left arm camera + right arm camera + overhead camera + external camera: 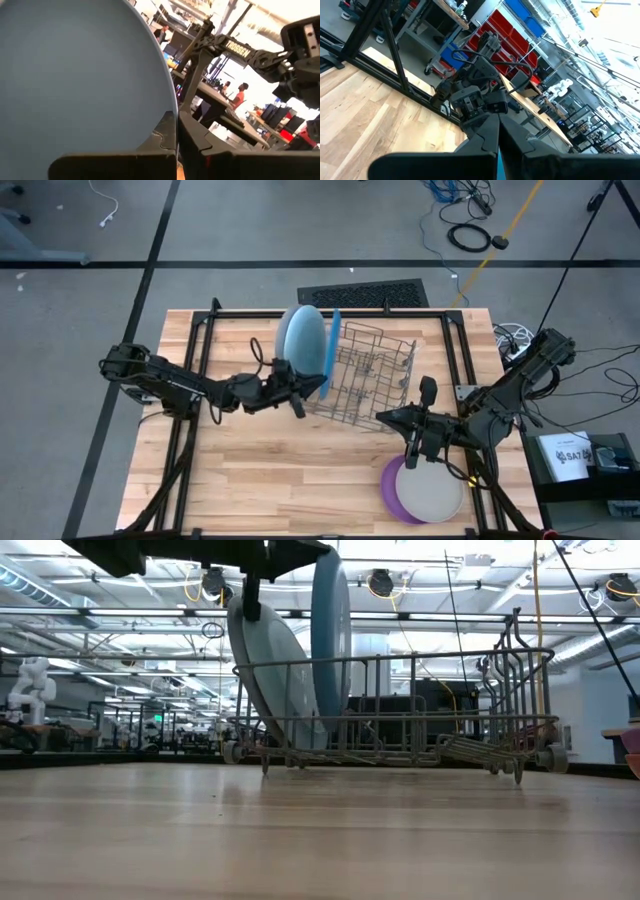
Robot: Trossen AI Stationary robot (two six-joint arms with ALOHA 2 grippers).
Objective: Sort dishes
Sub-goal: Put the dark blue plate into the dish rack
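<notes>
High view, nearest: left jaws clamped on darker blue plate, upright at rack nine-o'clock end beside light grey-blue plate. Right jaws pinched shut, empty; beige-grey plate on purple plate, table five o'clock. Low view: both plates standing in rack. Left wrist: plate edge between closed fingers.
</notes>
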